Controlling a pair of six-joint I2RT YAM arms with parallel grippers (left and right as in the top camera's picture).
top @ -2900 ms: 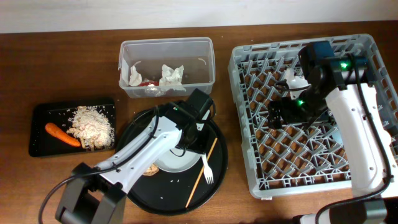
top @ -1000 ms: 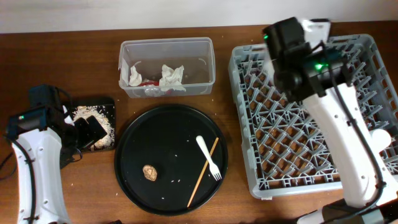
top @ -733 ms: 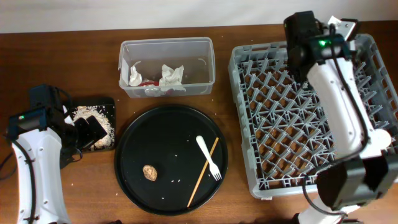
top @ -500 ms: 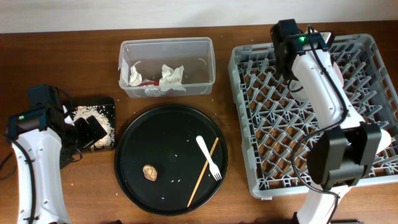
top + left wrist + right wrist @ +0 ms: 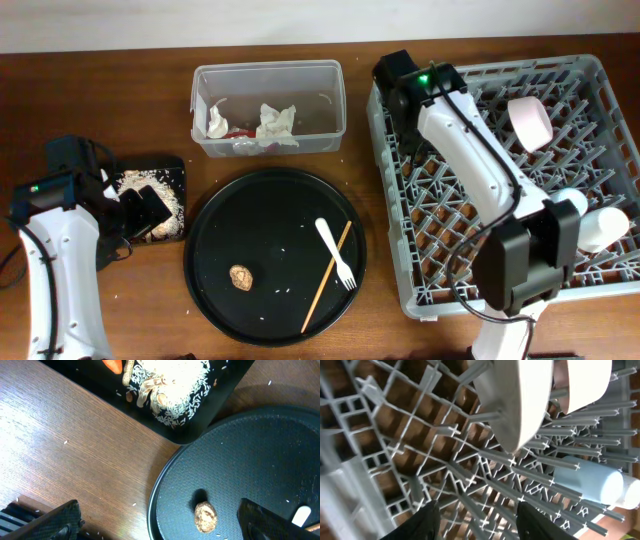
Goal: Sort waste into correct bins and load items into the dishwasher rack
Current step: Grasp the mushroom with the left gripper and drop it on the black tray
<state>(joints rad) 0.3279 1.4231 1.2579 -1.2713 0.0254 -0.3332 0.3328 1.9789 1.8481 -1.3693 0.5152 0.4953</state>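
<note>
The grey dishwasher rack [image 5: 450,270] holds a pink bowl [image 5: 530,122] and two cups [image 5: 598,226] at its right side. In the right wrist view a white plate [image 5: 520,405] stands on edge among the pegs, beside the bowl [image 5: 580,380] and a light blue cup [image 5: 587,482]. My right gripper [image 5: 480,522] hangs open over the rack's left part, empty. My left gripper [image 5: 157,525] is open just left of the round tray, with a brown food scrap [image 5: 205,516] on that tray, untouched. A fork [image 5: 335,255] and chopstick [image 5: 325,278] lie on that tray.
The clear tub [image 5: 268,70] holds tissues [image 5: 275,122] and a red wrapper [image 5: 238,133]. The shallow black tray [image 5: 70,190] carries rice [image 5: 175,385] and a carrot [image 5: 112,364]. The round black tray [image 5: 275,200] sits between tub and table front.
My right arm moved from the rack's left middle to its left back part and its jaws opened. The pink bowl now shows in the rack. The left arm moved left from over the round tray and its jaws opened.
</note>
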